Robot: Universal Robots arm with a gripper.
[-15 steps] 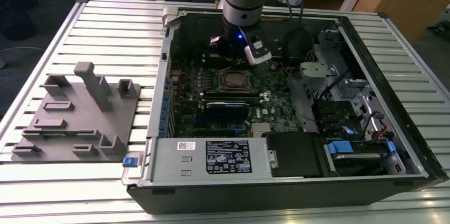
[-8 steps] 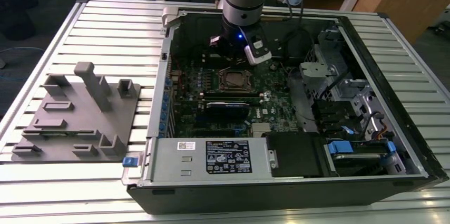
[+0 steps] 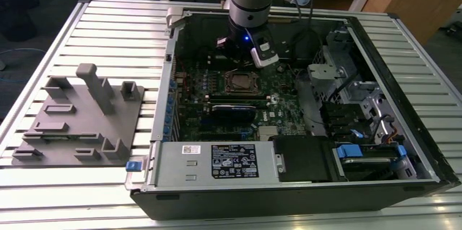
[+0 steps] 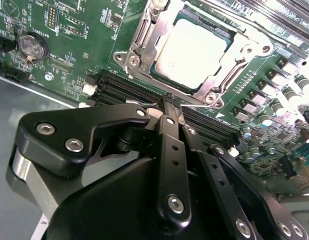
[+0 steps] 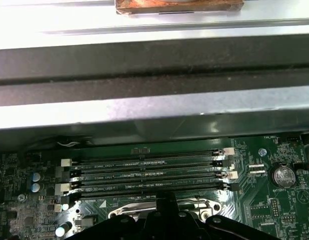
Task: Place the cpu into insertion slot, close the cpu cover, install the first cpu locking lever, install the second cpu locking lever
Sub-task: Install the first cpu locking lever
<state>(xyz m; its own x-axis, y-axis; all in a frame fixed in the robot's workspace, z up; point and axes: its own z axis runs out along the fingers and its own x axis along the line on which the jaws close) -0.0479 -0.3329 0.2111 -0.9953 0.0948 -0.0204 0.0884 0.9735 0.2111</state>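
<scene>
The cpu [image 4: 194, 47], a pale square chip, lies flat in the insertion slot [image 3: 242, 82] on the green board. The silvery cpu cover [image 4: 144, 55] frames it and appears down around the chip. A thin metal lever [image 4: 138, 31] runs along one side of the socket; I cannot tell whether it is latched. My gripper [image 4: 169, 101] hovers just beside the socket, over the long black memory slots [image 5: 144, 172], fingers shut together with nothing between them. In the exterior view the gripper [image 3: 242, 57] hangs behind the socket, inside the open computer case.
A grey power supply box [image 3: 216, 159] sits at the case's front. A grey fixture tray [image 3: 79, 122] rests on the slatted table at the exterior view's left. A blue card [image 3: 232, 110] stands in front of the socket, a drive cage [image 3: 361, 105] at the exterior view's right. The case wall [image 5: 144, 110] rises beyond the memory slots.
</scene>
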